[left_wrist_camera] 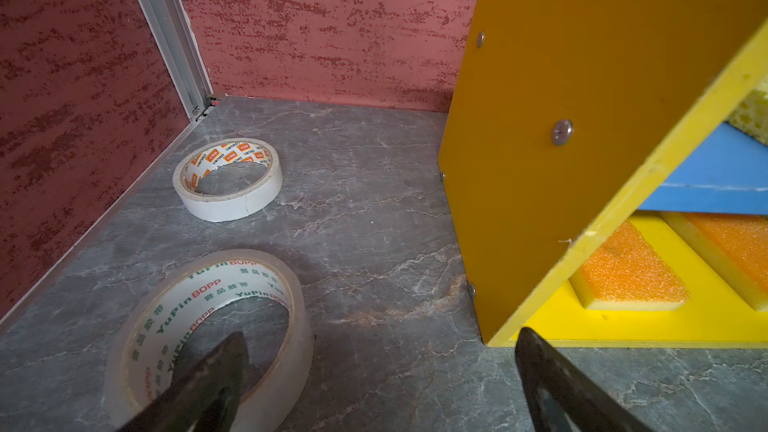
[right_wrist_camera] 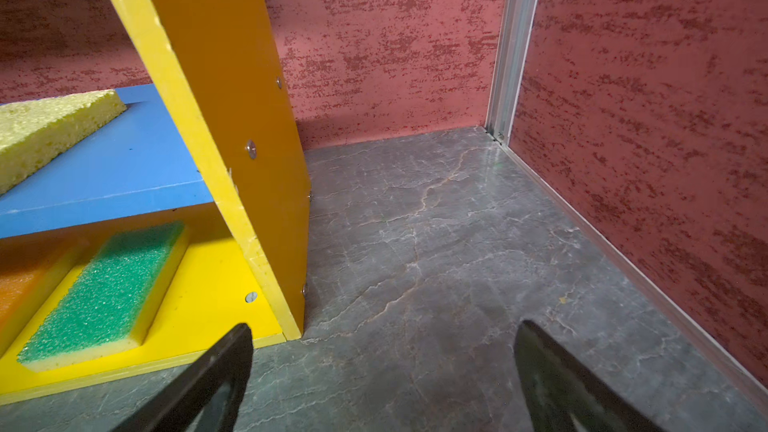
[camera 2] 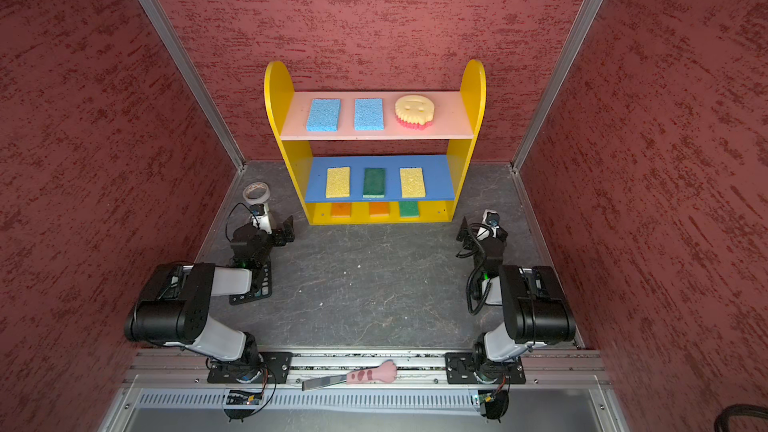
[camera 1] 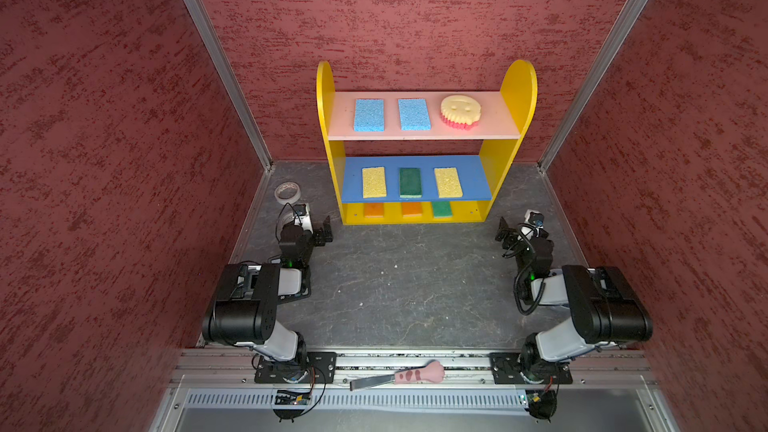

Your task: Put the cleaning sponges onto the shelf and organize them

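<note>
The left end effector (camera 1: pixel 322 233) stands wide open and holds nothing. In the left wrist view its two fingers (left_wrist_camera: pixel 208 380) are far apart. One of them shows in front of a clear tape roll (left_wrist_camera: pixel 166 313) that lies flat on the grey surface (left_wrist_camera: pixel 374 243), and I cannot tell if it touches the roll. A white tape roll (left_wrist_camera: pixel 232 207) lies further off, near the corner of the walls. The right end effector (camera 1: pixel 504 231) is also wide open and empty. In the right wrist view only bare surface shows between its fingers (right_wrist_camera: pixel 216 371).

The shelf (camera 1: pixel 519 89) stands at the back wall, between the two end effectors and a little behind them. The left end effector is just beside the shelf's left front corner and the right one is near its right front corner; neither touches it.

On the pink board (camera 1: pixel 494 118) lie two blue sponges (camera 1: pixel 369 115) and the round sponge (camera 1: pixel 460 112), side by side. On the blue board (camera 1: pixel 473 184) a dark green sponge (camera 1: pixel 410 182) lies between two yellow sponges (camera 1: pixel 374 182). On the base (camera 1: pixel 465 214) lie two orange sponges (camera 1: pixel 373 209) and a green sponge (camera 1: pixel 441 209).

An orange sponge is the closest one to the left end effector, and the green sponge is the closest one to the right end effector. Both lie inside the shelf, apart from the fingers.
</note>
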`<state>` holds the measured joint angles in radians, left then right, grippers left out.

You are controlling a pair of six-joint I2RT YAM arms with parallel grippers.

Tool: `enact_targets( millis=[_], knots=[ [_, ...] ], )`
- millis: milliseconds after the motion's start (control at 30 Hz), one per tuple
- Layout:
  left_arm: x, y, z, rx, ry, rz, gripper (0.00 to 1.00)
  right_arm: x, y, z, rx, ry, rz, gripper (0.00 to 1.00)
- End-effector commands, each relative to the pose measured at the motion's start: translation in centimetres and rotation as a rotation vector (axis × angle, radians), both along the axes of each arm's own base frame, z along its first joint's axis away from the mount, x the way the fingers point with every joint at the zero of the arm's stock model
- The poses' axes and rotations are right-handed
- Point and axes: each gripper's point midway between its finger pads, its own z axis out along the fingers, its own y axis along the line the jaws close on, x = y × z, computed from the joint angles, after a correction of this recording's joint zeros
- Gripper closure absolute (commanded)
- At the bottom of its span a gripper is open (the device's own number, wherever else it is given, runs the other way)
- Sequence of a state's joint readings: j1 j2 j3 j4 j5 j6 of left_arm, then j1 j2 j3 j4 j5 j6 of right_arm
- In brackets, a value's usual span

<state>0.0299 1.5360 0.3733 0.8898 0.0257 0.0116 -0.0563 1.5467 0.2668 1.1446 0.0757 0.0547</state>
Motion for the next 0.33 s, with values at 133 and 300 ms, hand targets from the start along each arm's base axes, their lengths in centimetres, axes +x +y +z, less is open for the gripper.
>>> enact_targets(
  millis=[133,300],
  knots=[
    [0.17,0.03,0.31,-0.010,-0.008,-0.003,0.01,0.83,0.91,0.61,-0.003,-0.010,0.091,0.01],
    [0.16,0.08,0.30,-0.010,-0.008,-0.002,0.01,0.51,0.92,0.76,-0.006,-0.021,0.092,0.01]
  ],
)
